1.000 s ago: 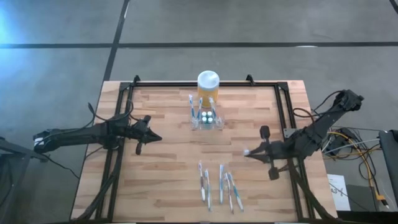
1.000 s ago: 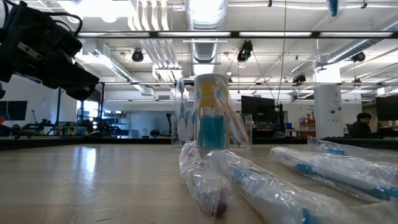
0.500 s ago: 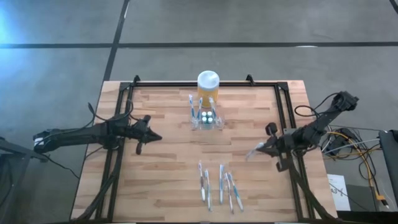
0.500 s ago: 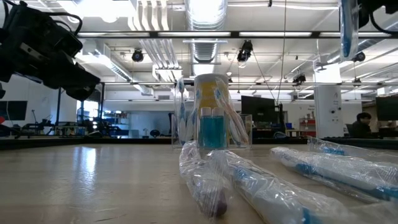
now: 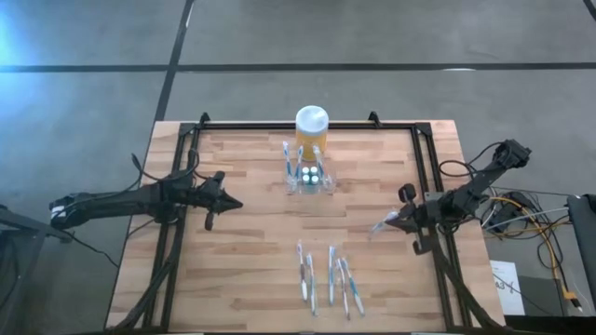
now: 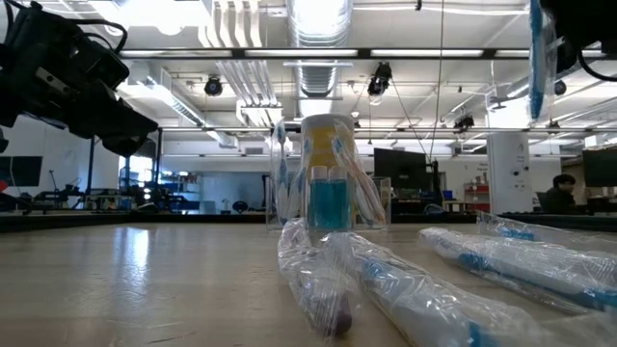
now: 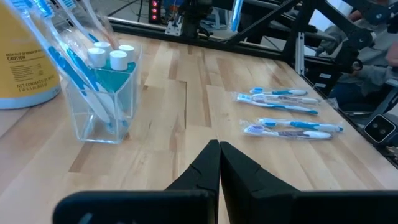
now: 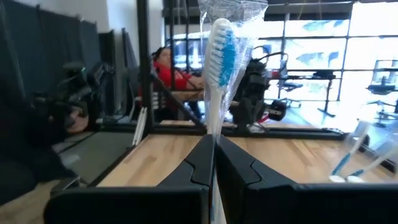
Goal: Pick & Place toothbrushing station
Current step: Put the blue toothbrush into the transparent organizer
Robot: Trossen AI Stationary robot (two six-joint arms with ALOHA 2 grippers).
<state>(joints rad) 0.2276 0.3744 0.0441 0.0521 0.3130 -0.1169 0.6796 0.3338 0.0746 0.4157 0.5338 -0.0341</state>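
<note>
One clear holder [image 5: 307,178], one yellow jar [image 5: 311,133], two grippers — five wrapped toothbrushes [image 5: 330,278] lying loose

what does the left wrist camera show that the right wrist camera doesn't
Only the left wrist view shows the yellow jar, the wrapped toothbrushes lying on the table, and the shut left gripper. Only the right wrist view shows the right gripper shut on a wrapped toothbrush standing upright. Both show the clear toothbrushing station, though the right wrist view catches only its edge.

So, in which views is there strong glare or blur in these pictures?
Low view: bright ceiling lights glare; the nearest wrapped toothbrushes are blurred. Right wrist view: bright windows behind the held toothbrush. High view: even light, bluish patch on the floor.
</note>
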